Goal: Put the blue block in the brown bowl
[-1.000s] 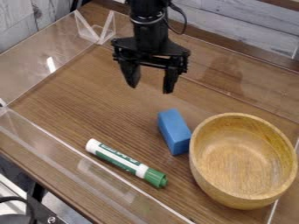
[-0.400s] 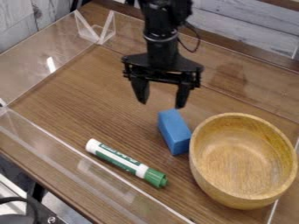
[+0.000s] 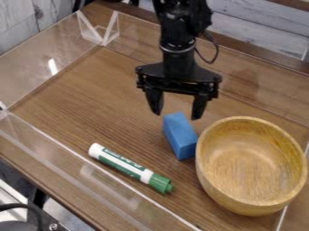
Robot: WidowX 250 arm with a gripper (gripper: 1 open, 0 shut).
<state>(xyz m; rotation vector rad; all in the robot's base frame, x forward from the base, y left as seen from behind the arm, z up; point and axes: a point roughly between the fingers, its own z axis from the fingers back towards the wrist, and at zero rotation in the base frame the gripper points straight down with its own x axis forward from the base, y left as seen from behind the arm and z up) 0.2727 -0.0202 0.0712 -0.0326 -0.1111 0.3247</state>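
One marker pen (image 3: 130, 169) lies nearest on the table (image 3: 72, 108); farther right, the blue block (image 3: 180, 135) rests just left of the brown bowl (image 3: 251, 164). Above its far end hangs the claw (image 3: 178, 104), spread wide and empty. An off-centre descent could knock the block askew.

counter (image 3: 85, 108): dark wood-grain, looking smooth, catching a soft sheen | bowl (image 3: 251, 194): light wood, showing grain, looking matt | block (image 3: 180, 136): blue, plain, looking matt | pen (image 3: 129, 168): looking like glossy plastic | end effector (image 3: 180, 108): showing matt black | walls (image 3: 99, 29): clear, glinting like plastic
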